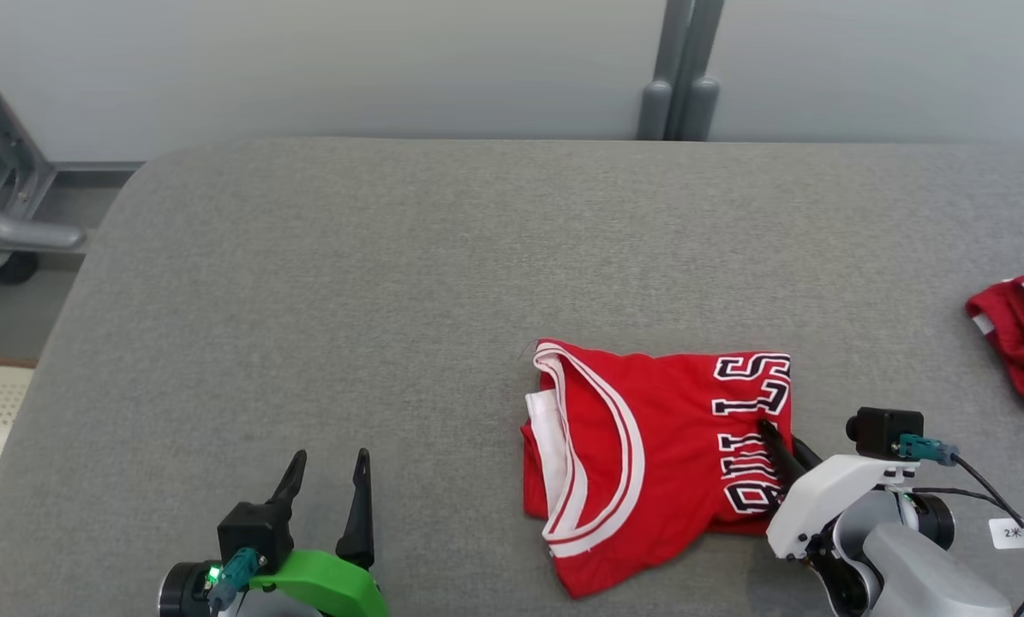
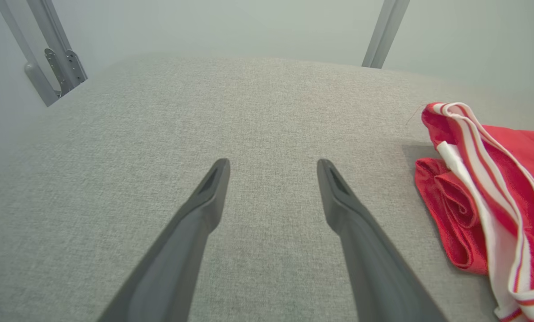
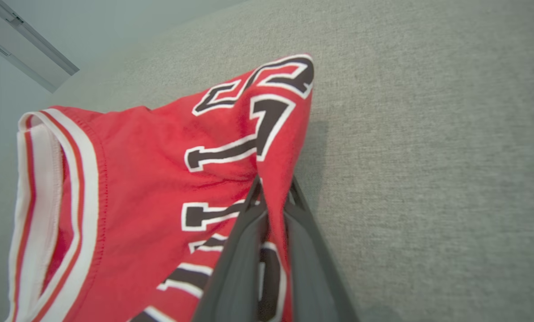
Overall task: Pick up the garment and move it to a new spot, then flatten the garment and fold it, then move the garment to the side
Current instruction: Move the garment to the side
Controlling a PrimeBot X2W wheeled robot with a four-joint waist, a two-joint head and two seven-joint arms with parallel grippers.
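The right gripper [image 1: 780, 434], its jaws pinching the folded jersey [image 1: 649, 437] at the lettered edge, should slide it sideways low and slowly; the jaws of the left gripper [image 1: 331, 456] are spread.

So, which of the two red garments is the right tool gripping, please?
The folded red jersey with black lettering: the right tool is shut on its lettered edge. The other red garment lies apart, far to the robot's right.

A grey fabric-covered table [image 1: 392, 257] bears a folded red basketball jersey [image 1: 674, 428] near its front; another red garment [image 1: 1021, 334], perhaps shorts, lies far right.
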